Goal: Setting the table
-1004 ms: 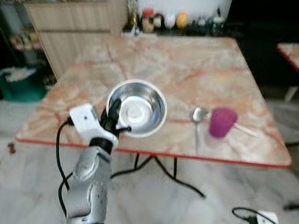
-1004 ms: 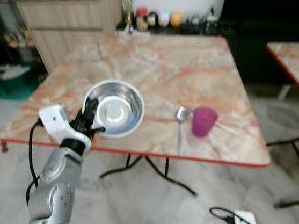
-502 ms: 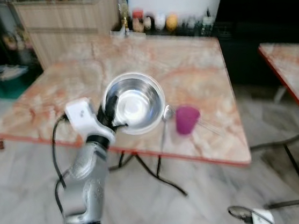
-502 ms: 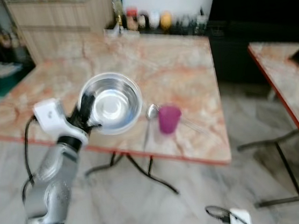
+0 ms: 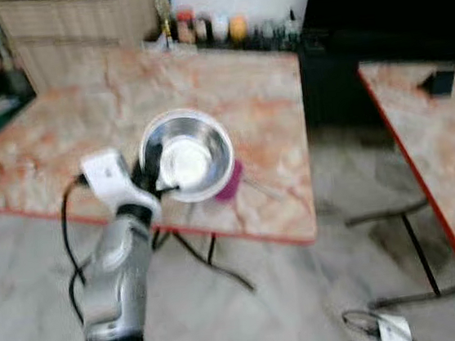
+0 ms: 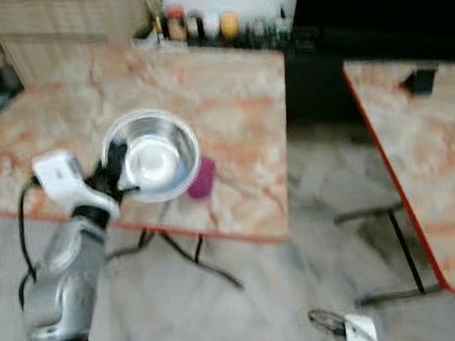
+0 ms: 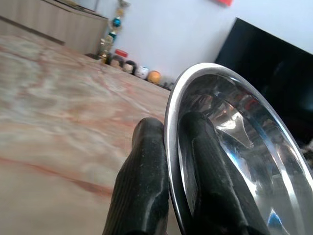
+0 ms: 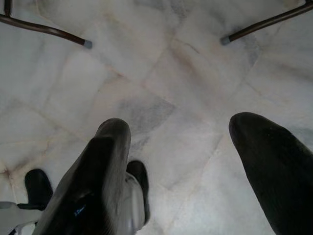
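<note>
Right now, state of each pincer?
Left pincer: shut on the rim of the steel bowl, held up over the marble table.
Right pincer: open, holding nothing, hanging over the floor.

A row of small jars (image 5: 210,28) along the far edge of a marble table (image 5: 57,116), a second table (image 5: 436,163) well apart.

I see a polished steel bowl (image 7: 230,147), mirror-bright, its rim pinched between the left gripper's (image 7: 168,142) matt black fingers (image 7: 142,186), which look like finely textured rubber. Beyond the jaws the table (image 5: 65,115) is glossy pink-veined marble with a red edge. My left arm (image 5: 116,274) is brushed silver metal. Under the right gripper's (image 8: 181,132) spread matt fingers lies smooth, faintly shiny grey-white marble floor (image 8: 161,73).
</note>
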Controlling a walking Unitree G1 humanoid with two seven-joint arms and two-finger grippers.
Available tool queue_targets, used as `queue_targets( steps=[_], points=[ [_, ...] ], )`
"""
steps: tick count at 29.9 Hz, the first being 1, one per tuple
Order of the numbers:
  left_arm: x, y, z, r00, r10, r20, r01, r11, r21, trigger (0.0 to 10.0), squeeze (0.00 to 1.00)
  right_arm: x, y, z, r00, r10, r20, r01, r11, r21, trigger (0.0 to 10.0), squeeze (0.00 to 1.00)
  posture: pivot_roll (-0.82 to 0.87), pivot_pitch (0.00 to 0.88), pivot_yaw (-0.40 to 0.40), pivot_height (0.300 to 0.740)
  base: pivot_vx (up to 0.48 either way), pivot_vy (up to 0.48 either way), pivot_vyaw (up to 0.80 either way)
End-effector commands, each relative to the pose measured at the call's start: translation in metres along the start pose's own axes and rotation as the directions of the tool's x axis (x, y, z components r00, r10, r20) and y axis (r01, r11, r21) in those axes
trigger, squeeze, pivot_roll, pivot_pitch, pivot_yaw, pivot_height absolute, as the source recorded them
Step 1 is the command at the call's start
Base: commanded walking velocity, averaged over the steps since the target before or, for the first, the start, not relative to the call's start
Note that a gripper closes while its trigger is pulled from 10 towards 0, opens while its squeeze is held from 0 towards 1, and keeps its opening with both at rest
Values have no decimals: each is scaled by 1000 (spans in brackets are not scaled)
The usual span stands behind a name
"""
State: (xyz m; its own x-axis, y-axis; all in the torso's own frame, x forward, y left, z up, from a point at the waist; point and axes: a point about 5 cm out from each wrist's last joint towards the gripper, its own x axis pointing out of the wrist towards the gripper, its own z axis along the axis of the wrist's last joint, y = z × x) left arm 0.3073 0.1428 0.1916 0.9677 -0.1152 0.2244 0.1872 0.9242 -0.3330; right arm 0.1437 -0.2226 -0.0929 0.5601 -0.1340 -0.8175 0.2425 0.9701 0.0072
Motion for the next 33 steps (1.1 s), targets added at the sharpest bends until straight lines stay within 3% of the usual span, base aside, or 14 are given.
queue_targets(
  steps=[1, 26, 33],
  points=[
    [3, -11, 7, 998, -49, 28, 49, 999, -4, 10000, 0, 0, -5, 3, 1000, -17, 10, 17, 1000, 6, 10000, 0, 114, 0, -70, 740, 0, -304, 0],
    [5, -16, 7, 995, -97, 30, 97, 995, -7, 10000, 0, 0, -2, 0, 1000, -19, 5, 19, 999, 31, 10000, 0, 106, 0, -51, 740, 0, -314, 0],
    [6, -16, 7, 995, -93, 30, 93, 996, -7, 10000, 0, 0, -3, 0, 1000, -18, -1, 18, 999, 30, 10000, 0, 110, 0, -56, 740, 0, -304, -626]
  ],
)
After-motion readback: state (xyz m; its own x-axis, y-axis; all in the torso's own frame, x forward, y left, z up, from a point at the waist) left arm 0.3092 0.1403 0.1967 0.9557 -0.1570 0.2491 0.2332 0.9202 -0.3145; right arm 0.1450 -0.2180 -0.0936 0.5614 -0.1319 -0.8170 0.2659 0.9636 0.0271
